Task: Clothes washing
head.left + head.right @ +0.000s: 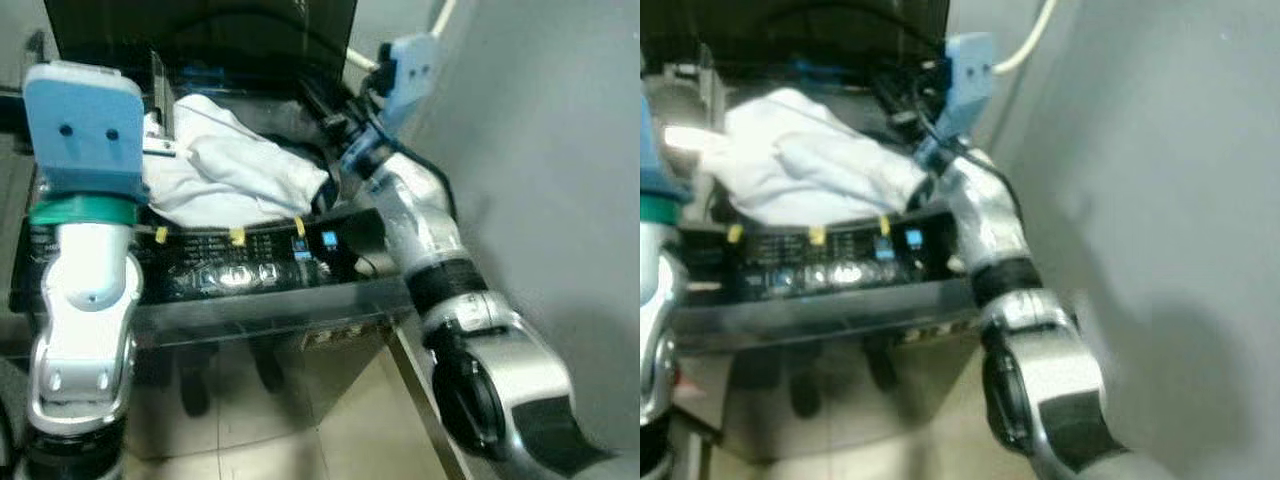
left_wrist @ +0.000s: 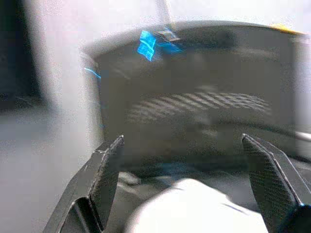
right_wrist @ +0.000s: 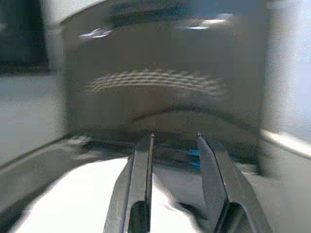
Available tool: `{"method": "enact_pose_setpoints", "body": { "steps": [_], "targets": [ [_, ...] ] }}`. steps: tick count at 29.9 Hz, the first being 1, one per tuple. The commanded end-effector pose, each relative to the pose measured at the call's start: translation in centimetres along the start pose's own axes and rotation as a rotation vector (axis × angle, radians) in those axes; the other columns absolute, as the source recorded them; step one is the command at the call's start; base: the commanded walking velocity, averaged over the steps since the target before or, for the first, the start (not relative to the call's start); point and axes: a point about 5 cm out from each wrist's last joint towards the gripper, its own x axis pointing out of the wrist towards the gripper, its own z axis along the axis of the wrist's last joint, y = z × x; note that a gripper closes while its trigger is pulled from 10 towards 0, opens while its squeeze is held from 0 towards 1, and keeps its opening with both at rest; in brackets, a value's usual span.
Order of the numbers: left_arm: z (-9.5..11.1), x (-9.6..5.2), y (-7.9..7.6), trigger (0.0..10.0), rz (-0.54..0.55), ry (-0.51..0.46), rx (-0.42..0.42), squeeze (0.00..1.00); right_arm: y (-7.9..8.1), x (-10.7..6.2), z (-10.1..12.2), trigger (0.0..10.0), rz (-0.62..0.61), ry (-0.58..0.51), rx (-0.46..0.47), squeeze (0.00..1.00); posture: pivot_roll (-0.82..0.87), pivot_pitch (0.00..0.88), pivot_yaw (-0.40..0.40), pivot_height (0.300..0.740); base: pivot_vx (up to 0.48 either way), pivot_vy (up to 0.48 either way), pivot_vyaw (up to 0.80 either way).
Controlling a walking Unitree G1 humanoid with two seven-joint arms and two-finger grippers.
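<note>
Left end effector (image 2: 182, 187): fingers spread wide in the wrist view, nothing between them, white cloth just below and the dark open lid ahead. In the head views the left arm stands upright at the machine's left front corner, wrist block raised near the opening's left edge.

White garment (image 1: 235, 165): bunched in a heap across the mouth of the top-loading washing machine (image 1: 250, 270), piled above the rim, front edge close to the control panel (image 1: 220, 272). Judgement: soft, light, limp, no stiffness; it will drape and trail, and a fold could snag on the rim. Best hold looks like a thick ridge of folds near the top of the heap, not a flat single layer.

Right end effector (image 3: 172, 160): fingers narrowly apart, not clamped on anything I can see, tips over the garment's edge. Right arm reaches forward from lower right, elbow bent, wrist angled slightly up at the heap's right side, close to the grey wall (image 1: 560, 150).
</note>
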Motion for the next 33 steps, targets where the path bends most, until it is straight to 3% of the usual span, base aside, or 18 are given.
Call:
{"method": "enact_pose_setpoints", "body": {
  "steps": [1,3,9,11,15,19,33],
  "targets": [
    [-0.5,-0.3,-1.6,10.0,-0.179,0.034,-0.059,0.0,-2.0,-1.9,1.2,10.0,-0.152,-0.077,-0.05,0.0,0.2,0.092,-0.033,0.724,0.0,0.0,0.0],
    [-1.1,-0.3,-2.0,10.0,-0.237,0.052,-0.062,0.0,-1.4,-3.2,1.4,10.0,-0.166,-0.099,-0.056,0.0,0.19,0.082,-0.019,0.724,0.0,0.0,0.0],
    [-2.1,-0.7,-2.6,10.0,-0.276,0.089,-0.107,0.0,-0.4,-4.0,1.7,10.0,-0.152,-0.109,-0.044,0.0,0.16,0.072,-0.004,0.724,0.0,0.0,0.0],
    [-2.9,-1.7,-4.2,10.0,-0.338,0.124,-0.156,0.0,0.4,-5.1,1.5,10.0,-0.148,-0.099,-0.022,0.0,0.13,0.059,0.012,0.724,0.0,0.0,0.0],
    [-3.4,-2.3,-4.9,10.0,-0.362,0.142,-0.164,0.0,0.7,-5.7,1.4,10.0,-0.158,-0.085,-0.022,0.0,0.12,0.053,0.018,0.724,0.0,0.0,0.0],
    [-4.3,-2.5,-4.8,10.0,-0.331,0.177,-0.165,0.0,1.5,-6.1,1.3,10.0,-0.132,-0.066,-0.013,0.0,0.11,0.049,0.014,0.724,0.0,0.0,0.0],
    [-4.3,-2.5,-4.4,10.0,-0.278,0.156,-0.146,0.0,2.8,-6.0,0.9,10.0,-0.072,-0.009,0.01,0.0,0.13,0.051,-0.016,0.724,0.0,0.0,0.0]
  ]
}}
